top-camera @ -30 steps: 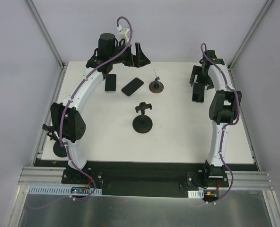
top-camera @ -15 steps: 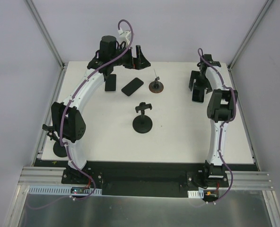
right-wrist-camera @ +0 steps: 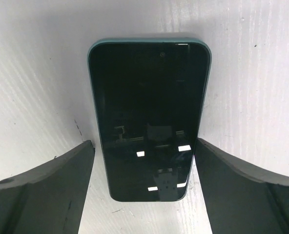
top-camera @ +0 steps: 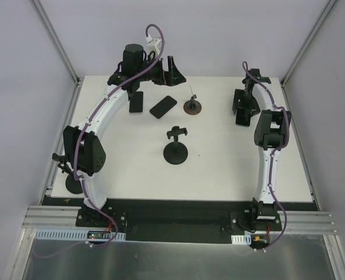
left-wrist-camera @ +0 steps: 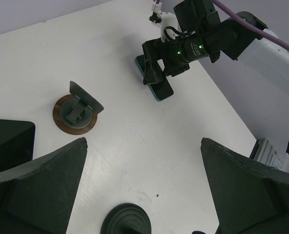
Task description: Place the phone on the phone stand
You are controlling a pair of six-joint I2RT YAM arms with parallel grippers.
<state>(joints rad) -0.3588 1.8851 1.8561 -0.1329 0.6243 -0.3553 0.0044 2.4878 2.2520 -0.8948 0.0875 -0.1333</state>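
A phone in a teal case [right-wrist-camera: 149, 117] lies face up on the white table at the far right [top-camera: 242, 121]. My right gripper [right-wrist-camera: 144, 195] is open and low over it, with a finger on each side of its near end and small gaps between; in the top view the gripper [top-camera: 242, 104] covers most of the phone. The black phone stand [top-camera: 176, 146] stands upright mid-table; its base shows in the left wrist view [left-wrist-camera: 130, 222]. My left gripper [top-camera: 171, 70] is open and empty, raised at the far back.
Two more dark phones [top-camera: 136, 103] [top-camera: 163, 107] lie at the back left. A small brown round stand [top-camera: 192, 106] sits beside them and shows in the left wrist view [left-wrist-camera: 76, 109]. A black disc [top-camera: 74, 185] lies at the table's left edge.
My right gripper has lowered around the teal-cased phone. My left arm shifted slightly, then stayed still.
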